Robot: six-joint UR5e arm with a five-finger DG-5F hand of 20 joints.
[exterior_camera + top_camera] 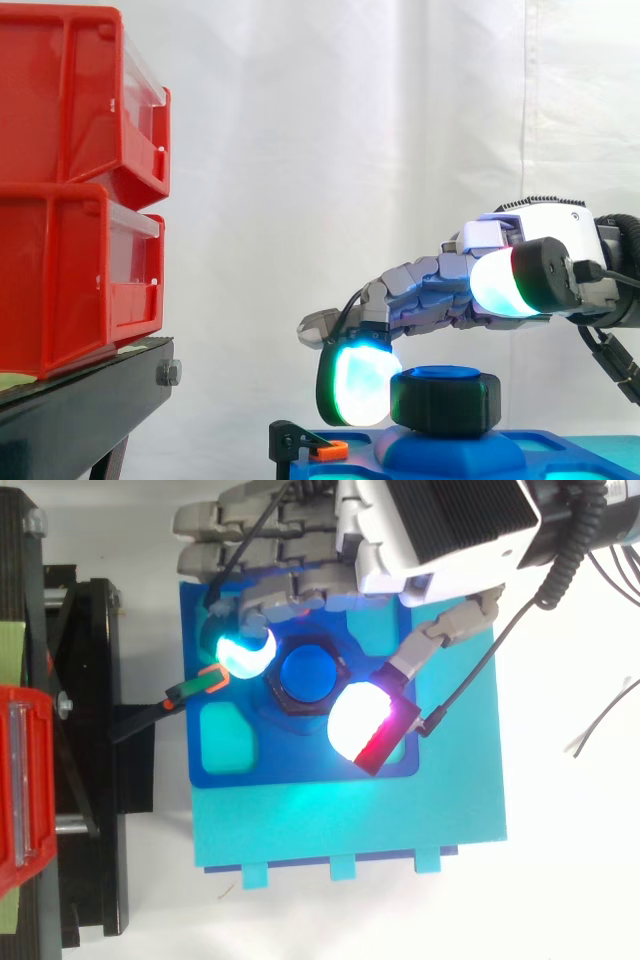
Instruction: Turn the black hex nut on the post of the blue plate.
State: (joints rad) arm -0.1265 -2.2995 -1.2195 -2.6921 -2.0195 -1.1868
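Both sides of the black hex nut (445, 400) need contact, so the hand (430, 285), spread astride it holding nothing, should lower its thumb (497, 283).

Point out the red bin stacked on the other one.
The upper red bin, at the side view's top left; the lower red bin beneath it sits on the black stand.

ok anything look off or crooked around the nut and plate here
Nothing stands out. The black hex nut sits level on the post of the blue plate, a small clamp grips the plate's edge nearest the stand, and the red bins are stacked squarely. The hand is at the nut.
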